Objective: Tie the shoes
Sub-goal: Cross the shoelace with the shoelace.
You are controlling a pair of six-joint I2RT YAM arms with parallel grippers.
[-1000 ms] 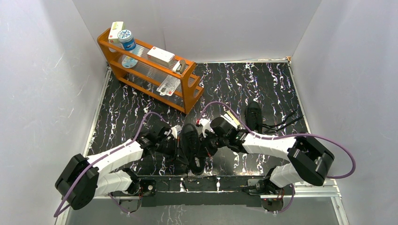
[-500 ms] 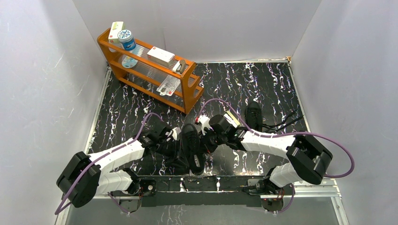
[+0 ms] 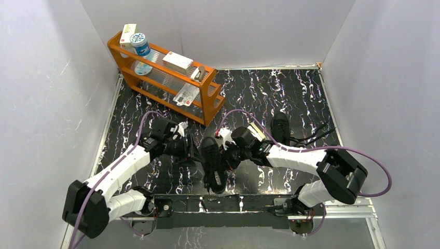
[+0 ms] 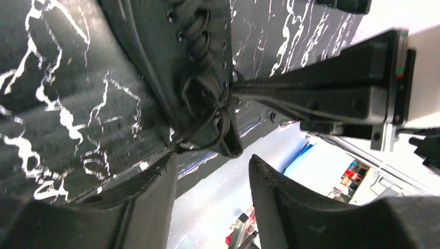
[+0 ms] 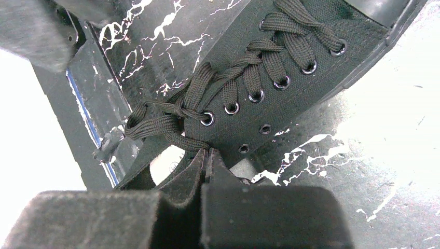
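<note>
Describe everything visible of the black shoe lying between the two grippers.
The shoe is an all-black low-top, canvas-looking, with metal eyelets and flat laces crossed up the front into a loose knot. It lies on the marbled table, heel toward the near edge. The shut right gripper sits against its side by the top eyelets; the open left gripper hangs clear.

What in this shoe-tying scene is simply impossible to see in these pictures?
- Right wrist view: whether the shut right fingers pinch a lace; their own tips hide it.
- Top view: laces of the near shoe, too small, black on black.
- Left wrist view: that shoe's toe, cut off by the top edge.
- Top view: print on the boxes in the orange rack, too small.
</note>
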